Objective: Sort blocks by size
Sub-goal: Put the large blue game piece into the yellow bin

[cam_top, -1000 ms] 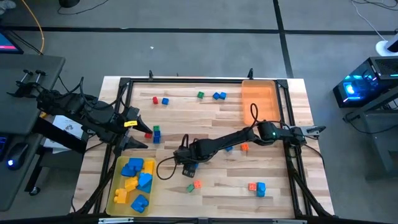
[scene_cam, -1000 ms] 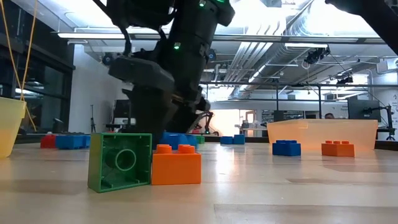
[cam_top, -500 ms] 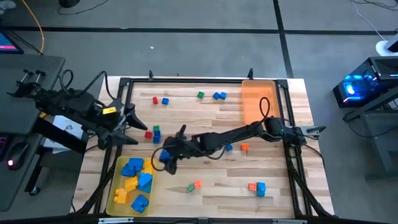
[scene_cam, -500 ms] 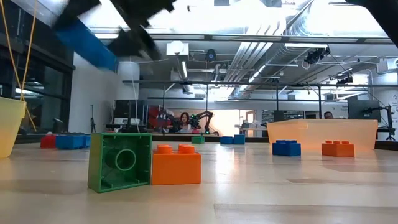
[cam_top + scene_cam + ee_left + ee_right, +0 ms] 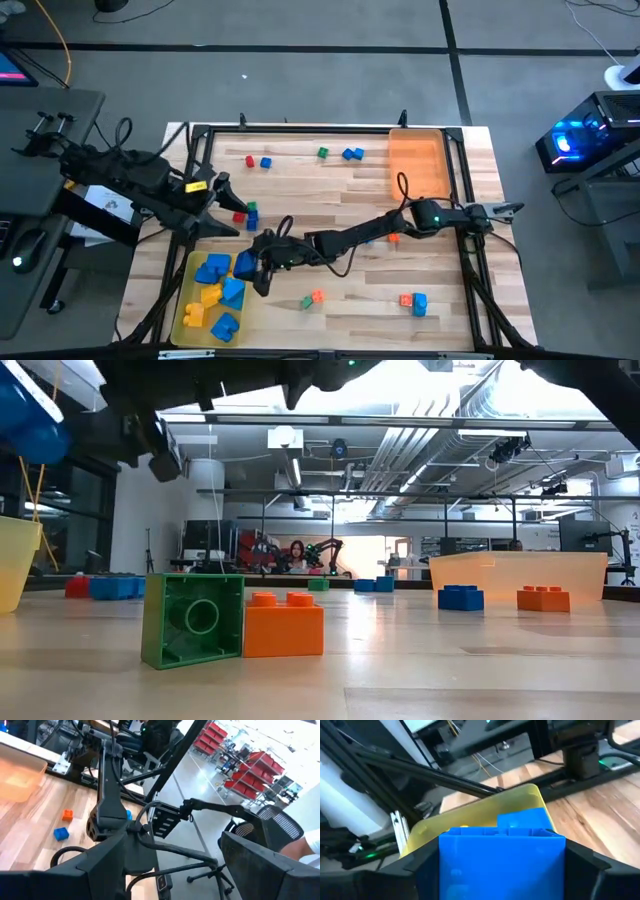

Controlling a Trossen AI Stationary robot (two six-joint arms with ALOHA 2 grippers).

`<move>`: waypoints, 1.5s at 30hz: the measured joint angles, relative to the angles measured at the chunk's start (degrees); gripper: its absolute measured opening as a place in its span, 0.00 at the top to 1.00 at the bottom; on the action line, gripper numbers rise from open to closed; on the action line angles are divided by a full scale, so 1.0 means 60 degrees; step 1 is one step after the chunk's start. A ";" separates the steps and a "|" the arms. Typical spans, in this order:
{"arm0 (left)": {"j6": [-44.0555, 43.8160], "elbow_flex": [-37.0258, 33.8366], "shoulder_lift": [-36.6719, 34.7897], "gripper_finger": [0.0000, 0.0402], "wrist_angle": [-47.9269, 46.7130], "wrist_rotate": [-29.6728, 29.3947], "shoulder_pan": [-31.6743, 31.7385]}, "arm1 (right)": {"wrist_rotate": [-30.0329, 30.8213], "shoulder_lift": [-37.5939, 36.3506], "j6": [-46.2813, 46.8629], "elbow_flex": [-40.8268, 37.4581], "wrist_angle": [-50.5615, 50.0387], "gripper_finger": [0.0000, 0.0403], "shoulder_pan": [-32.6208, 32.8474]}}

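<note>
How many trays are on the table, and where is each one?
2. The yellow tray sits at the table's front-left corner, near the left arm. The orange tray sits at the back-right corner. The high view shows the whole table; none seems hidden.

Bare boards between scattered blocks

I can read no text, label, brand, number or sign anywhere: nothing legible on anything lying on the table, on my arms, or on the screens and shelving in the room beyond.
</note>
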 joint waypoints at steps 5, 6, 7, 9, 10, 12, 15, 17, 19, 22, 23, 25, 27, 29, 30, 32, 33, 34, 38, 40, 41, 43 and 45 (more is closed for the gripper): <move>-0.0231 0.0000 0.0371 0.24 0.0454 -0.0186 -0.0004 | -0.0442 0.0150 -0.0008 0.0011 0.1060 0.29 0.0003; -0.0206 0.0000 0.0494 0.24 0.0688 -0.0311 -0.0004 | -0.0558 0.0212 -0.0015 0.0011 0.1207 0.29 0.0000; -0.0148 0.0000 0.0632 0.24 0.0969 -0.0452 -0.0004 | -0.0658 0.0284 -0.0018 0.0011 0.1394 0.29 0.0000; 0.0048 0.0000 0.0976 0.24 0.1536 -0.0607 -0.0002 | -0.0802 0.0439 -0.0052 0.0007 0.1727 0.29 -0.0012; 0.0151 0.0000 0.1172 0.24 0.1835 -0.0624 -0.0001 | -0.0831 0.0484 -0.0069 0.0007 0.1844 0.29 -0.0011; 0.0316 0.0000 0.1570 0.24 0.2313 -0.0538 -0.0004 | -0.0830 0.0606 -0.0071 0.0007 0.2171 0.29 -0.0016; 0.0263 -0.0004 0.1971 0.24 0.2746 -0.0195 -0.0004 | -0.0830 0.0788 -0.0007 0.0007 0.2529 0.29 -0.0029; 0.0221 -0.0004 0.2089 0.24 0.2826 -0.0057 -0.0004 | -0.0741 0.0914 -0.0047 0.0045 0.2718 0.29 -0.0029; 0.0098 -0.0004 0.2143 0.24 0.2917 -0.0004 -0.0009 | -0.0706 0.1126 -0.0055 0.0452 0.2727 0.29 -0.0033; 0.0017 -0.0004 0.2133 0.24 0.3088 -0.0005 -0.0004 | -0.0681 0.1750 -0.0074 0.1615 0.2759 0.29 -0.0033; 0.0015 -0.0004 0.2123 0.24 0.3185 -0.0008 -0.0004 | -0.0681 0.2033 -0.0073 0.2106 0.2685 0.29 -0.0033; -0.0060 -0.0004 0.2075 0.24 0.3275 -0.0008 -0.0004 | -0.0681 0.2625 -0.0066 0.3184 0.2158 0.29 -0.0033; -0.0224 -0.0004 0.2066 0.24 0.3282 -0.0008 -0.0004 | -0.0588 0.2810 -0.0119 0.3015 0.2652 0.29 -0.0018; -0.0234 -0.0004 0.2019 0.24 0.3255 -0.0008 -0.0004 | -0.0484 0.2845 0.0110 0.2663 0.2913 0.29 -0.0018; -0.0234 -0.0004 0.2018 0.24 0.3263 -0.0008 -0.0004 | -0.0499 0.2845 0.0325 0.2632 0.2578 0.29 -0.0017; -0.0244 0.0011 0.2002 0.24 0.3302 -0.0008 -0.0004 | -0.0550 0.2840 0.0492 0.2627 0.1862 0.29 -0.0016; -0.0243 0.0007 0.1993 0.24 0.3266 -0.0008 -0.0009 | -0.0551 0.2838 0.0453 0.2627 0.1632 0.29 -0.0017; -0.0244 0.0007 0.1993 0.24 0.3253 -0.0008 -0.0018 | -0.0552 0.2838 0.0421 0.2627 0.1508 0.29 -0.0013; -0.0242 0.0007 0.1993 0.24 0.3228 -0.0008 -0.0015 | -0.0140 0.2824 0.0489 0.2623 0.1539 0.29 0.0029; -0.0242 0.0007 0.1993 0.24 0.3196 -0.0008 -0.0017 | -0.0076 0.2823 0.0501 0.2623 0.1537 0.23 0.0033; -0.0242 0.0007 0.1993 0.24 0.3196 -0.0004 -0.0018 | -0.0080 0.2823 0.0510 0.2623 0.1517 0.18 0.0033; -0.0240 0.0007 0.1993 0.24 0.3194 0.0039 -0.0016 | -0.0117 0.2823 0.0669 0.2623 0.1511 0.08 0.0033; -0.0238 0.0007 0.1993 0.24 0.3183 0.0065 -0.0015 | -0.0160 0.2820 0.0851 0.2626 0.1540 0.04 0.0033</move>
